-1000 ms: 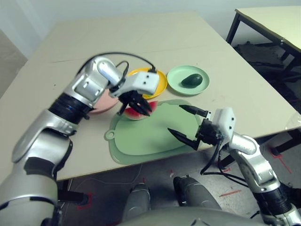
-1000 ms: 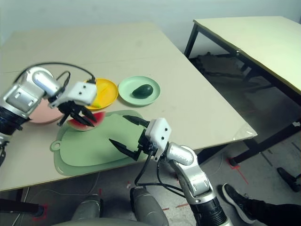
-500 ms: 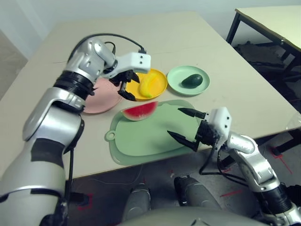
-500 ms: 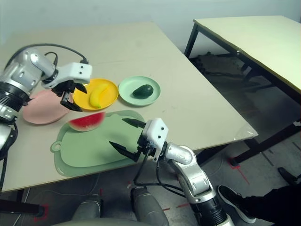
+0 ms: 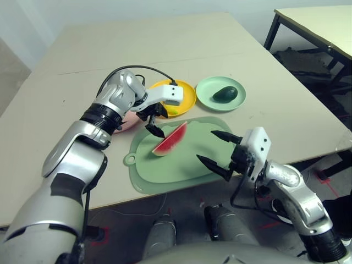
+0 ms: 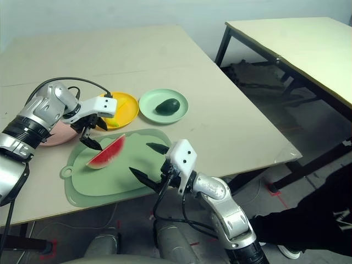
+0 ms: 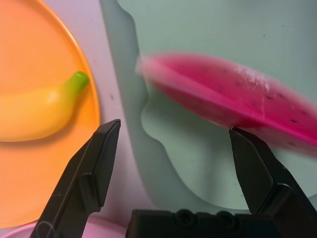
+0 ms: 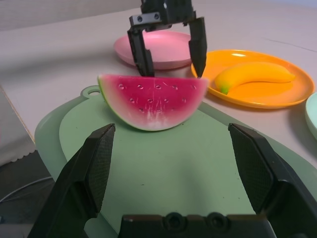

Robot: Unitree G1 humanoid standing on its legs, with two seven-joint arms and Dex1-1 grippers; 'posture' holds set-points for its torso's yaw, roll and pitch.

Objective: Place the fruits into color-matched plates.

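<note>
The red watermelon wedge (image 5: 169,140) lies slanted on the green mat (image 5: 176,162). My left gripper (image 5: 154,124) stands open just behind it, fingertips close to its upper edge and nothing between them. The yellow banana (image 8: 252,74) rests in the orange-yellow plate (image 5: 187,93). In the mint green plate (image 5: 206,88) sits the dark avocado (image 5: 224,94). My left arm partly covers the pink plate (image 8: 163,49), which holds nothing that I can see. My right gripper (image 5: 220,151) hangs open over the mat's near right edge, pointing at the wedge.
The mat lies by the table's front edge (image 5: 165,192), with the three plates in a row behind it. A second table (image 5: 313,27) stands at the far right. A person's dark clothing (image 6: 308,220) shows at the lower right.
My left gripper opened, let go of the watermelon wedge, swung back toward the plates, then returned beside it. The wedge now lies turned and slightly nearer on the mat. The right gripper barely shifted.
</note>
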